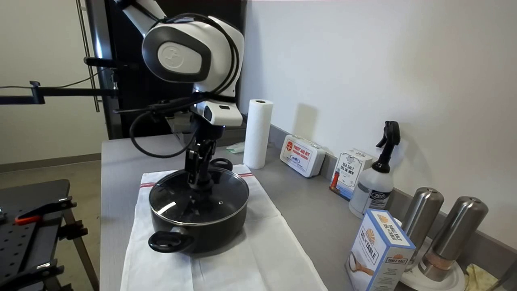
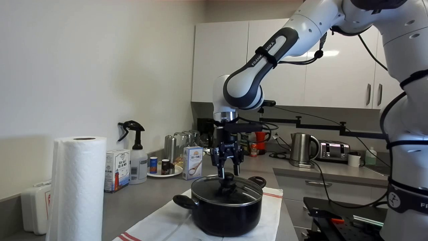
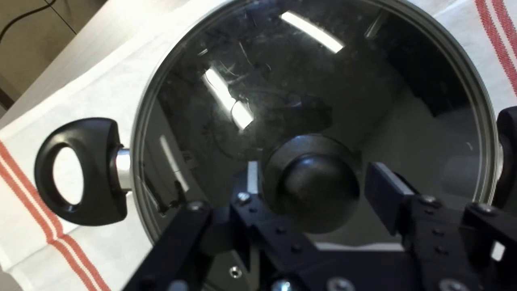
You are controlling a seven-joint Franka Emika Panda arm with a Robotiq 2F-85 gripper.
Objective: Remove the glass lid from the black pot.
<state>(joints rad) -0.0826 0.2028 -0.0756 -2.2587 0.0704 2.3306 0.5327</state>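
It's right over the glass lid (image 3: 299, 101), this end effector (image 2: 229, 172), fingers (image 3: 385, 194) spread apart, one either side of the rounded black knob (image 3: 321, 194), gaps showing on both flanks in the wrist view! The lid sits squarely on the black pot (image 2: 227, 219): a dark, glossy, see-through disc, ringed in thin metal, streaked with bright reflections. The pot's wide, low, round, with looped black handles (image 3: 107, 173). Underneath, white cloth (image 1: 274, 258), red-striped, faintly creased, across the grey worktop (image 1: 307, 210).
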